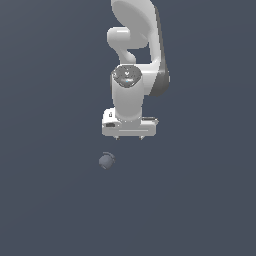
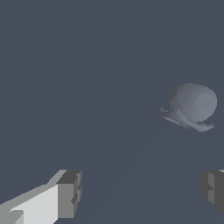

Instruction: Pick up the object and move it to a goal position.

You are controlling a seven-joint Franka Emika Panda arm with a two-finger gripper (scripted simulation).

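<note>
The object is a small dull grey-blue ball point(image 1: 106, 161), barely lighter than the dark slate surface around it. In the exterior view it lies below the white gripper point(image 1: 129, 138) and slightly toward the exterior view's left, with a clear gap between them. The wrist view shows the ball point(image 2: 193, 104) apart from the gripper point(image 2: 142, 192), nearer one finger than the other. Both fingertips point(image 2: 70, 192) stand far apart with nothing between them, so the gripper is open.
The white arm point(image 1: 135, 50) rises behind the gripper toward the top of the exterior view. Against the ball's side I see a thin curved grey piece, and beyond it only plain dark slate surface.
</note>
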